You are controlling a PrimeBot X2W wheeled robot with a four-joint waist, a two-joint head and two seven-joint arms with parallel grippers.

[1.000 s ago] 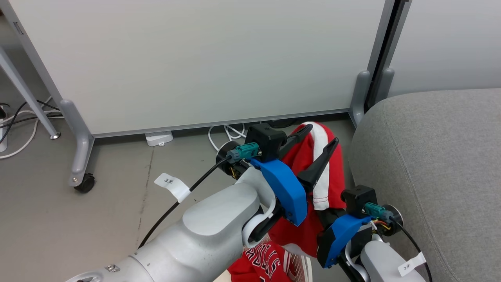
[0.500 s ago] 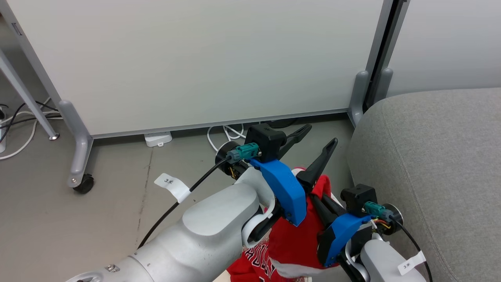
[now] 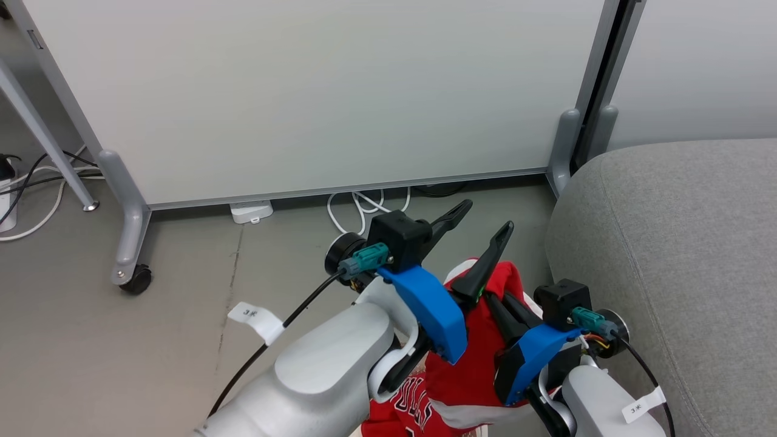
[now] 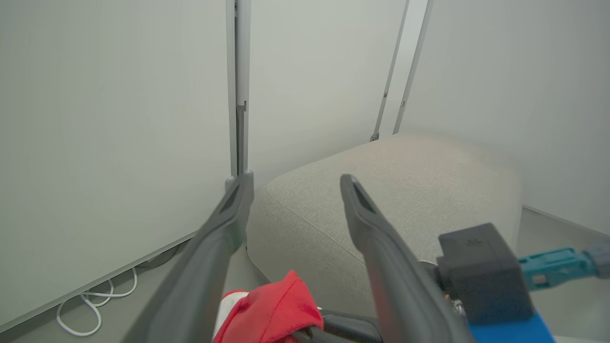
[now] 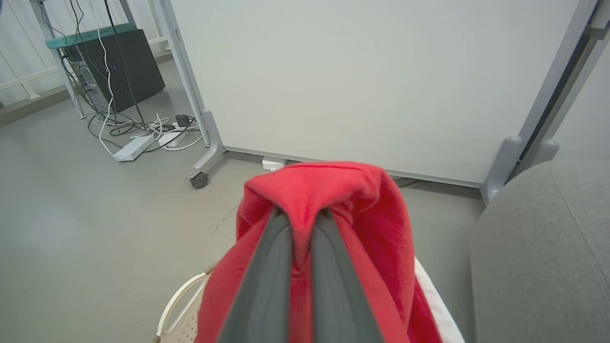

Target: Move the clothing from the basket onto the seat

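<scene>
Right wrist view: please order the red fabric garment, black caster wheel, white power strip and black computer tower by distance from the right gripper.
1. Red garment, clamped in the right gripper.
2. Caster wheel, ahead left.
3. Power strip, farther left.
4. Computer tower, far upper left.

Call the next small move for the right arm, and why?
Probably keep the right gripper about where it is beside the seat: it is shut on the red garment, held up off the floor, with the seat close on its right. The left gripper stands open, holding nothing.
</scene>
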